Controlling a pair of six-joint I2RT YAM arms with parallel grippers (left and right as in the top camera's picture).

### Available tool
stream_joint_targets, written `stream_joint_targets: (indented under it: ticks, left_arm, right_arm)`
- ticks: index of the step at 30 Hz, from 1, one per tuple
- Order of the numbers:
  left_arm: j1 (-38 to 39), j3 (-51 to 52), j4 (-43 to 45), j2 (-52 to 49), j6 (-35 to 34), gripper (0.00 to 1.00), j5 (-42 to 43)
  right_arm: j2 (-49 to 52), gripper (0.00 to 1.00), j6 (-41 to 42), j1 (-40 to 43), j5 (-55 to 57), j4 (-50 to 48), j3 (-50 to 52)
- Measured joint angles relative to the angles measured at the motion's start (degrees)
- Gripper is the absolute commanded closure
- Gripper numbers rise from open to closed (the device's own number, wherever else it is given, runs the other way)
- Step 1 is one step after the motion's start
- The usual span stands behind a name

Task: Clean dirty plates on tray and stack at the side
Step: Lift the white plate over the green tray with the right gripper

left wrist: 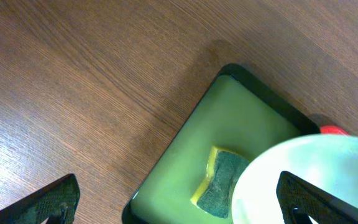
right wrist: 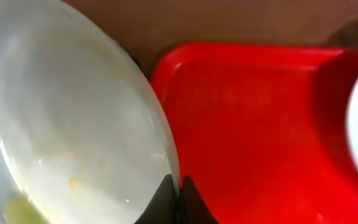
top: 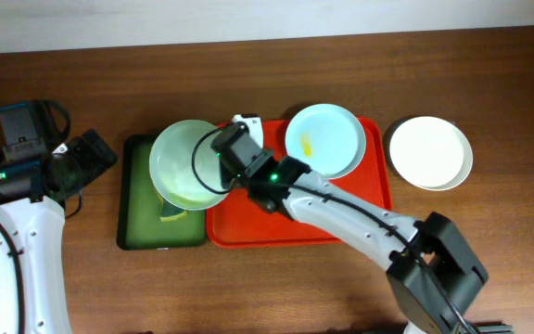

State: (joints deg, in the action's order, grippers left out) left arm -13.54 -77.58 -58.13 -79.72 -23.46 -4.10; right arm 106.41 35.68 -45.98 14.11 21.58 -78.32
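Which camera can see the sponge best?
The left wrist view: the sponge lies close up in the green tray, partly hidden by the pale plate. Overhead, only a corner peeks out beneath that plate. The right wrist view shows no clear sponge.

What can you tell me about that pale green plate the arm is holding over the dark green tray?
The plate is round, shallow and pale mint, smooth and glossy like plastic or glazed ware. The right gripper is shut on its rim, on the side nearest the red tray. The plate sits over the dark green tray, hiding part of the sponge. Faint yellow specks show on its face. Whether its underside touches the sponge cannot be told.
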Motion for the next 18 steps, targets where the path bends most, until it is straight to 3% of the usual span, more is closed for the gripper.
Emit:
stream_joint_targets:
  ticks: [6,8,14,18]
  left_arm:
    - [0.0,0.0,0.0,0.0,0.0,0.01,0.0]
    - [0.0,0.0,0.0,0.0,0.0,0.01,0.0]
    - [0.0,0.0,0.0,0.0,0.0,0.01,0.0]
    - [0.0,0.0,0.0,0.0,0.0,0.01,0.0]
  right_arm:
    - [0.5,0.96,-23.4,-5.8,21.0,-15.3,-0.2]
    - [0.7,0.96,-41.3,-8.2,26.6,-26.6,-0.2]
    - [1.1,0.96,-76.7,-13.7,38.7,-49.3,-0.4]
    - [1.2,0.96,-85.2,-15.3,40.6,-57.1,-0.4]
